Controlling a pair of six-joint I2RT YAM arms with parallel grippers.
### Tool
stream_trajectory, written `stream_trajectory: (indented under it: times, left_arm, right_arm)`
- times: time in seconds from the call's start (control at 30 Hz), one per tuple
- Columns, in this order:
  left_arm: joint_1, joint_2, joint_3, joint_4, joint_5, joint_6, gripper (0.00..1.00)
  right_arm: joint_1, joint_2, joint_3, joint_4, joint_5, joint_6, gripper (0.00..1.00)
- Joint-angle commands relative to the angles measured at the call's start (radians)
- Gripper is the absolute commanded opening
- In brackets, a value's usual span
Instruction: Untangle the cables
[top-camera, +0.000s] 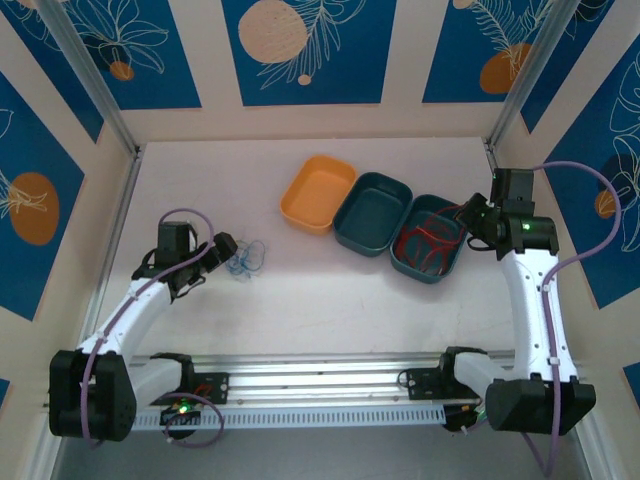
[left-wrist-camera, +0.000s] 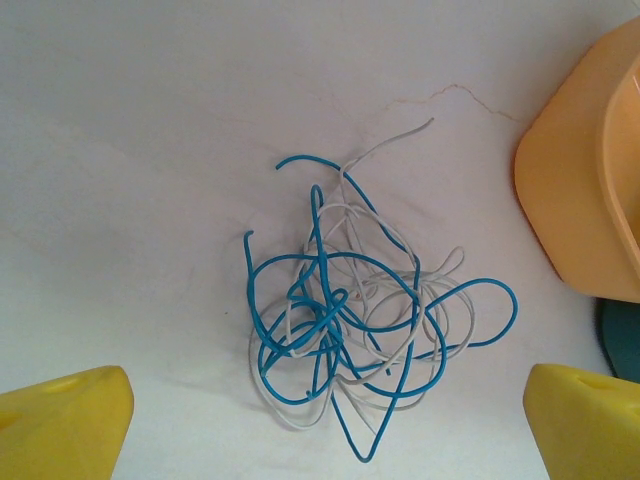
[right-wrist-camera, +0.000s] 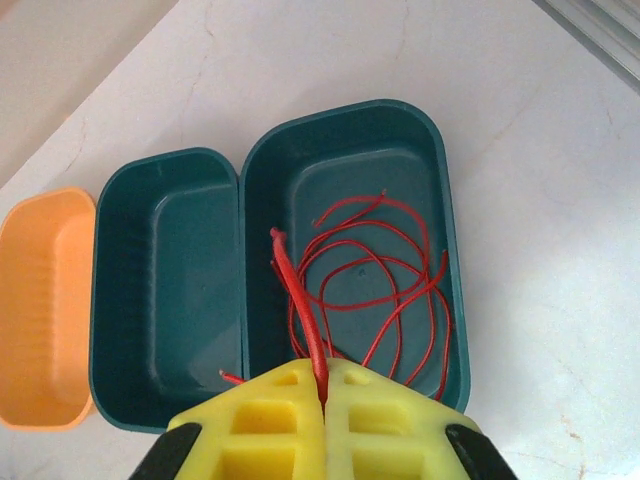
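The right gripper (right-wrist-camera: 322, 385), at lower centre, is clamped on thin red wires (right-wrist-camera: 370, 290) coiled in the dark-teal plastic tray (right-wrist-camera: 447, 200) at centre right. It should probably let go low, so the ends stay inside. The left gripper (left-wrist-camera: 322, 425), jaws apart, hovers over the blue-and-whitish wire tangle (left-wrist-camera: 350, 320) at frame centre.

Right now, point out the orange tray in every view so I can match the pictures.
Top external: orange tray at the back centre, leftmost of three trays in a row.
Left wrist: orange tray cut off at the right edge, right of the blue and white cable tangle.
Right wrist: orange tray at the left edge.
Shared landmark: the empty teal tray right beside it in all three.
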Motion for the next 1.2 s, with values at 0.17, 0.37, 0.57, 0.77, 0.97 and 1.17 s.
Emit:
stream_trajectory:
  times: [0.17,0.37,0.57,0.77,0.97,1.17]
  left_arm:
    - [0.006,0.018,0.018,0.002,-0.002,0.024,1.0]
    - [0.005,0.022,0.003,0.019,0.003,0.021,1.0]
    - [0.004,0.033,-0.003,0.027,0.009,0.021,1.0]
    - [0.004,0.033,-0.01,0.034,0.01,0.017,1.0]
    - [0.004,0.04,-0.011,0.04,0.011,0.017,1.0]
    - [0.005,0.049,-0.009,0.045,0.016,0.014,1.0]
  right_arm:
    - [-0.033,0.042,-0.068,0.107,-0.043,0.011,0.0]
    - [-0.034,0.088,-0.133,0.175,0.002,0.002,0.0]
    - [-0.036,0.162,-0.169,0.272,0.03,-0.058,0.0]
    - [-0.033,0.254,-0.156,0.301,0.064,-0.093,0.0]
    - [-0.015,0.368,-0.123,0.301,0.077,-0.119,0.0]
    - [0.004,0.481,-0.076,0.302,0.088,-0.143,0.0]
